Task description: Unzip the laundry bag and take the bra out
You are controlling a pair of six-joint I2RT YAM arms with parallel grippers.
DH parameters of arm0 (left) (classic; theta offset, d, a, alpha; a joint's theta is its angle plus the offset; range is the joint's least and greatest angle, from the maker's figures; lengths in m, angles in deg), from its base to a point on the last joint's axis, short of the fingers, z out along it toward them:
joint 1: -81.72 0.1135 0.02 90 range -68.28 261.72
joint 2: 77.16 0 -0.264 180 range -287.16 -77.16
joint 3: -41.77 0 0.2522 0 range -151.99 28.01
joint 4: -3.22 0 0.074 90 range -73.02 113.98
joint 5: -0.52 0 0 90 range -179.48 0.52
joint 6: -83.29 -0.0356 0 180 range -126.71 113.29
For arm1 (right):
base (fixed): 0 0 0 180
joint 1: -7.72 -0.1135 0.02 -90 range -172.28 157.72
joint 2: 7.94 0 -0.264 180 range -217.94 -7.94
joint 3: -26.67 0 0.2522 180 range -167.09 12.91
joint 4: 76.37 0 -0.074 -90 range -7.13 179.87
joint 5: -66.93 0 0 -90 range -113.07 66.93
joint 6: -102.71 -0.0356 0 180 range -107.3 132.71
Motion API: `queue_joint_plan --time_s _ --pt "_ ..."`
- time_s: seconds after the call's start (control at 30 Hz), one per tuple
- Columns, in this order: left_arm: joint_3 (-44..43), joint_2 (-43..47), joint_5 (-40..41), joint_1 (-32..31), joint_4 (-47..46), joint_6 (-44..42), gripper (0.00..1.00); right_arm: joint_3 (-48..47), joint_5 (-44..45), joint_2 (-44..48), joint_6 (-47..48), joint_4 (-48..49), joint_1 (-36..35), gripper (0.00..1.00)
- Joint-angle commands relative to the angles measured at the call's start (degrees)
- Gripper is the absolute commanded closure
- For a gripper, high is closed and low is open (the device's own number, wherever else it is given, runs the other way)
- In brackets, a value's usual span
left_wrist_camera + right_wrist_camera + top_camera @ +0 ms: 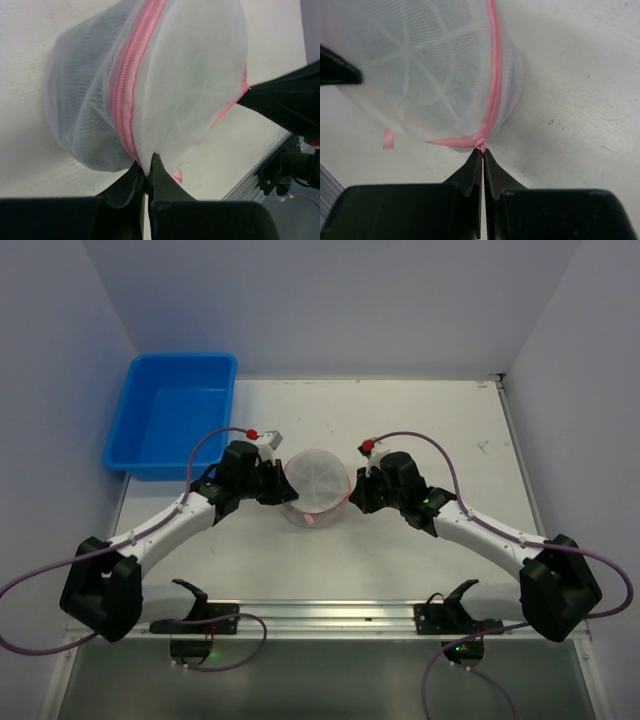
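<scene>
**Visitor:** Where is the laundry bag (317, 486)?

**Onlooker:** On the table (430, 550), squarely between the two grippers and touching both. The left gripper (145, 167) has its fingers pressed together on a fold of white mesh just beside the pink zipper (127, 85), which runs away from its tips over the drum. The right gripper (483, 154), on the opposite side, is pinched just as narrow. A pink nub that looks like the zipper pull (480, 143) is caught at its very tips.

**Visitor:** Which step is this?

**Onlooker:** The unzipping, and at its start by my reading. The zipper looks closed along every stretch the wrist views show. I cannot make out a bra through the mesh.

**Visitor:** What does the next move call for?

**Onlooker:** The left gripper should act as anchor while the right draws the pull around the rim, following the curve. A straight tug would likely drag or crumple the soft drum.

**Visitor:** Anything else nearby?

**Onlooker:** A blue plastic bin (170, 415) sits well beyond the left gripper. A small pink tab (388, 138) lies left of the right gripper's tips, but I cannot tell whether it is attached to the bag.
</scene>
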Motion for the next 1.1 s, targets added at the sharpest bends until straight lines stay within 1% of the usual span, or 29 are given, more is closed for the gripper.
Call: queue_joint_plan --time_s 0.0,0.03,0.1,0.13,0.2,0.23,0.27,0.3,0.33,0.37,0.43,0.47,0.5,0.6,0.63,0.67,0.73,0.87,0.97,1.0,1.07 --pt "-7.5 -6.5 -0.3 1.8 -0.3 -4.4 1.0 -2.1 -2.5 2.4 -3.1 -2.4 -1.0 1.0" --pt "-11.8 -10.4 -0.2 2.1 -0.2 -4.4 0.95 -2.7 -3.0 2.3 -4.0 -2.4 -2.6 1.0" --pt "-16.5 -14.2 -0.2 2.6 0.6 -4.0 0.83 -3.7 -4.2 1.7 -7.3 -2.6 -4.3 1.0" --pt "-20.9 -16.9 0.7 2.8 1.2 -3.0 0.67 -4.7 -4.3 0.8 -8.6 -2.4 -6.0 1.0" --pt "-23.4 -18.2 0.8 2.9 1.0 -0.5 0.44 -5.9 -4.0 -0.3 -11.5 -1.5 -7.6 1.0" --pt "-23.8 -17.8 1.4 3.1 0.5 0.7 0.21 -7.2 -3.8 -1.6 -12.4 -1.2 -8.8 1.0" --pt "-23.3 -17.2 2.1 3.1 0.1 2.8 0.14 -7.8 -3.8 -2.2 -13.2 -0.7 -9.1 1.0" --pt "-22.6 -16.3 4.4 3.2 -0.2 3.7 0.09 -8.2 -3.8 -2.9 -14.8 0.4 -9.4 1.0" --pt "-21.6 -13.9 5.8 3.5 0.0 4.7 0.02 -9.2 -3.5 -4.3 -15.5 1.0 -9.4 1.0" --pt "-19.3 -12.7 7.0 3.5 0.5 6.3 0.0 -9.7 -3.3 -5.0 -15.9 1.3 -9.5 1.0" --pt "-16.2 -8.3 11.5 3.6 1.2 8.3 0.0 -11.1 -3.3 -6.5 -15.9 1.5 -9.4 1.0" --pt "-14.3 -6.7 12.6 3.4 0.9 11.4 0.0 -11.4 -3.4 -7.4 -15.9 1.6 -9.5 1.0" --pt "-9.8 -3.8 12.6 3.4 -0.3 13.2 0.0 -11.5 -3.8 -7.9 -15.5 2.5 -9.5 1.0" --pt "-2.3 -0.6 10.4 1.9 -6.4 20.2 0.0 -11.4 -4.4 -9.2 -15.0 3.1 -9.7 1.0" --pt "-1.3 0.4 10.7 -0.1 -7.9 21.4 0.01 -11.5 -4.5 -9.4 -15.0 3.2 -9.8 1.0" --pt "-0.6 0.6 10.8 -1.4 -11.4 22.7 0.02 -11.3 -4.7 -9.9 -15.0 3.3 -9.9 1.0" --pt "-0.6 -0.2 11.8 -3.8 -12.8 23.6 0.02 -10.7 -4.8 -10.2 -15.1 3.3 -9.8 1.0" --pt "-1.9 -2.7 12.1 -5.1 -15.9 24.1 0.06 -10.3 -4.9 -10.6 -15.3 4.8 -9.9 1.0" --pt "-2.9 -5.0 12.9 -5.2 -16.6 23.9 0.16 -10.1 -4.5 -10.4 -15.3 4.8 -10.0 1.0" --pt "-3.2 -6.3 13.0 -5.2 -16.6 23.7 0.23 -10.0 -4.3 -10.2 -15.3 4.8 -9.9 1.0" --pt "-3.8 -7.5 12.9 -5.5 -16.5 24.0 0.32 -9.9 -4.1 -9.8 -15.4 4.6 -10.0 1.0"
